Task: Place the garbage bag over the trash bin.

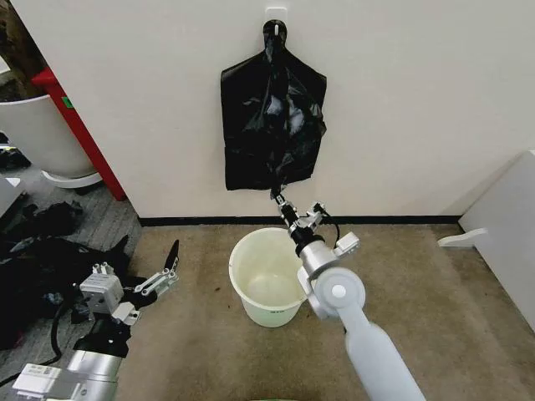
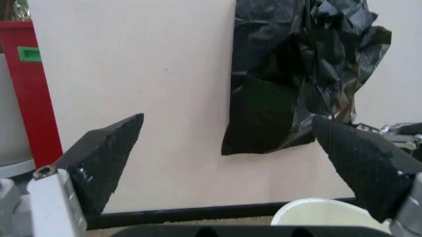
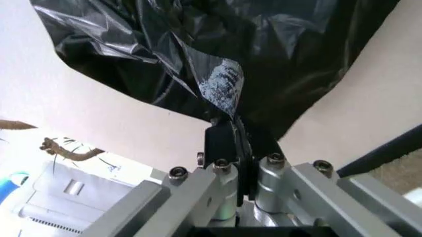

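Note:
The garbage bag [image 1: 272, 125], glossy black and wrinkled, hangs from a hook [image 1: 274, 29] on the wall. Straight below it on the carpet stands the trash bin [image 1: 267, 313], a cream-white bucket. My right gripper [image 1: 276, 197] reaches up over the bin's far rim and is shut on the bag's lower edge. In the right wrist view a pinched fold of the bag [image 3: 221, 81] runs into the gripper [image 3: 228, 131]. My left gripper [image 1: 163, 271] hovers open, raised and left of the bin. In the left wrist view, its fingers [image 2: 99, 153] frame the bag [image 2: 297, 84] and the bin's rim [image 2: 316, 212].
A heap of black cloth [image 1: 33, 259] lies on the floor at the left. Behind it stand a large white tub [image 1: 33, 134] and a red post [image 1: 79, 125]. White furniture [image 1: 510, 225] borders the right side. The wall lies close behind the bin.

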Robot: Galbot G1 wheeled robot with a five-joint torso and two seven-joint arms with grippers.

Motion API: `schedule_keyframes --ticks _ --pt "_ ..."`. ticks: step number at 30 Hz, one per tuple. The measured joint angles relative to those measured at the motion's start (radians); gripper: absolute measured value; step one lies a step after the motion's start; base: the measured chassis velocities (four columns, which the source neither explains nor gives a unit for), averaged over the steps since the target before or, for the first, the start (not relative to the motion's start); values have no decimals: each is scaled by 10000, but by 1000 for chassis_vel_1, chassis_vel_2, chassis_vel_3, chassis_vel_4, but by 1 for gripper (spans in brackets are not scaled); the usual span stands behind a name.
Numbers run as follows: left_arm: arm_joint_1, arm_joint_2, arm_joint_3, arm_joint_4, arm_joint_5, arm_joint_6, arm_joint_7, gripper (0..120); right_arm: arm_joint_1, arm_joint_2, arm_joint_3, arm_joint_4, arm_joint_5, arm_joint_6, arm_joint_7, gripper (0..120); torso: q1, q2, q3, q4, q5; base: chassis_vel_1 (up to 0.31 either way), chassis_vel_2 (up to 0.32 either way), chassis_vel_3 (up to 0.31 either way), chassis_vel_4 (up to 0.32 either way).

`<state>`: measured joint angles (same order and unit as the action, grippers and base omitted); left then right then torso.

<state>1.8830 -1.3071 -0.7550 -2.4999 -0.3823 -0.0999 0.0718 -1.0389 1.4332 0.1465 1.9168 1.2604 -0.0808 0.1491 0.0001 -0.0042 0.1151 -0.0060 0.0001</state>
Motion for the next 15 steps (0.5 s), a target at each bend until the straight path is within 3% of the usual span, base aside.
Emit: schedule_keyframes --ticks 15 --pt "-74 16 4 0 -14 -59 98 100 -712 68 -56 198 -601 104 -203 0 0 0 0 0 -1 0 0 0 0"
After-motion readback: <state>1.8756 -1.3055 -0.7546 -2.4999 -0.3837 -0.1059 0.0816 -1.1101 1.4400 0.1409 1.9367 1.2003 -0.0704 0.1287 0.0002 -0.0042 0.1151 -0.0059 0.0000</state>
